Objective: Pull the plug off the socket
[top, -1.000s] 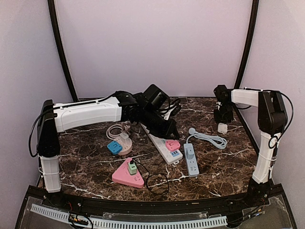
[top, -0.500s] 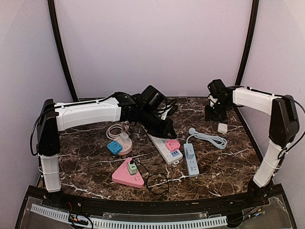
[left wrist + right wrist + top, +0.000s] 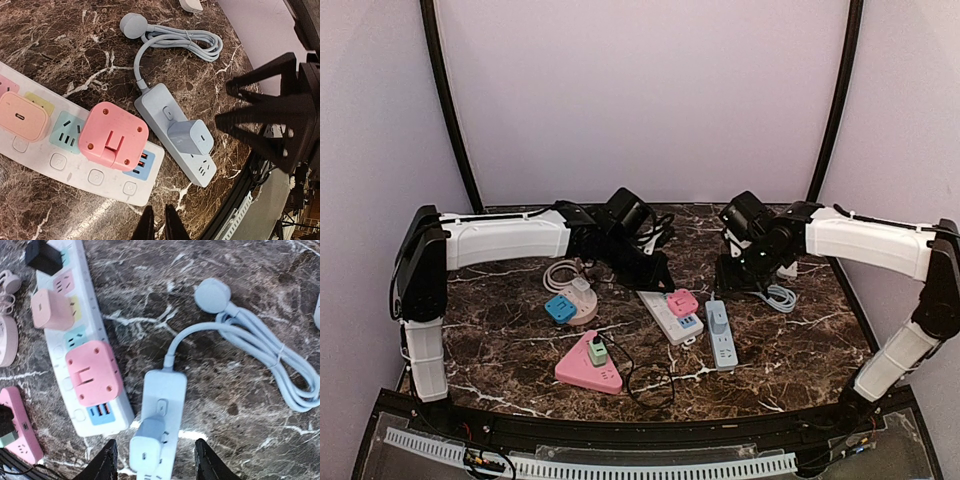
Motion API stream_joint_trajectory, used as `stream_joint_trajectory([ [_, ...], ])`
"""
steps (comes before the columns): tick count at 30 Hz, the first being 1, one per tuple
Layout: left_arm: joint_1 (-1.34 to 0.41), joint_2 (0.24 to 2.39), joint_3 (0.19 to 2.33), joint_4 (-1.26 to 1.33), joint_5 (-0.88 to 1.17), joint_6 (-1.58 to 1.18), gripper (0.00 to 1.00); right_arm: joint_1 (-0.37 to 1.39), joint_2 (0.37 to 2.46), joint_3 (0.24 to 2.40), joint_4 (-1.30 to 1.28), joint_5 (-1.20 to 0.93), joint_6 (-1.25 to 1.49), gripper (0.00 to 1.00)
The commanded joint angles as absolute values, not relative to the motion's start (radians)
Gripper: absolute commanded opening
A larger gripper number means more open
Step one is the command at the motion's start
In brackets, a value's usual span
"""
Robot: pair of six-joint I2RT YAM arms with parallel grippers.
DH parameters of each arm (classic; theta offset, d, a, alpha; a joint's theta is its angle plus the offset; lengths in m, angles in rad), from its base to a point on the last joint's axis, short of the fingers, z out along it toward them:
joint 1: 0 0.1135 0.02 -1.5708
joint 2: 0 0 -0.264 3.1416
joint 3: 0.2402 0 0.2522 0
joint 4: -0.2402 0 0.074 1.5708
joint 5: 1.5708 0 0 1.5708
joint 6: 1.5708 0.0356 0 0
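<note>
A light blue power strip (image 3: 160,395) lies on the marble table with a blue-grey plug (image 3: 146,444) seated in its middle. It also shows in the top view (image 3: 720,337) and the left wrist view (image 3: 170,120). My right gripper (image 3: 156,462) is open and empty, hovering above the strip, its fingers either side of the blue-grey plug and not touching it. My left gripper (image 3: 158,227) is shut and empty, above bare table just beyond the end of the white power strip (image 3: 75,165), which carries a pink cube plug (image 3: 113,135).
The white strip (image 3: 75,340) also holds a pale pink plug (image 3: 50,309) and a black plug (image 3: 42,257). A coiled blue cable (image 3: 270,355) lies to the right. A pink triangular socket (image 3: 588,368) with a green plug and a round pink socket (image 3: 575,305) lie front left.
My right arm has swung from the far right corner leftward over the blue strip. My left gripper has drawn back slightly to the left.
</note>
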State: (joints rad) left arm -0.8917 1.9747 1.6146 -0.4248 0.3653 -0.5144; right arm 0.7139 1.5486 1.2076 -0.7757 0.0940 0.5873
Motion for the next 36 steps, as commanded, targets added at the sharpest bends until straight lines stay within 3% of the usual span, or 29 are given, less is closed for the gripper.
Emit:
stream_joint_trajectory([
  [1, -0.884, 1.957, 1.591, -0.389, 0.391, -0.523, 0.08, 0.8, 1.549, 1.182, -0.806, 0.104, 0.711, 0.5],
  [15, -0.884, 1.97, 1.577, -0.358, 0.423, -0.555, 0.08, 0.88, 1.673, 1.174, -0.788, 0.154, 0.744, 0.44],
  [18, -0.884, 1.986, 1.583, -0.339, 0.435, -0.572, 0.08, 0.88, 1.681, 1.167, -0.779, 0.156, 0.734, 0.38],
  [26, -0.896, 2.073, 1.636, -0.259, 0.49, -0.649, 0.08, 0.882, 1.62, 1.092, -0.769, 0.146, 0.705, 0.07],
  [36, -0.929, 2.249, 1.805, -0.186, 0.554, -0.748, 0.05, 0.882, 1.468, 0.939, -0.735, 0.082, 0.71, 0.0],
])
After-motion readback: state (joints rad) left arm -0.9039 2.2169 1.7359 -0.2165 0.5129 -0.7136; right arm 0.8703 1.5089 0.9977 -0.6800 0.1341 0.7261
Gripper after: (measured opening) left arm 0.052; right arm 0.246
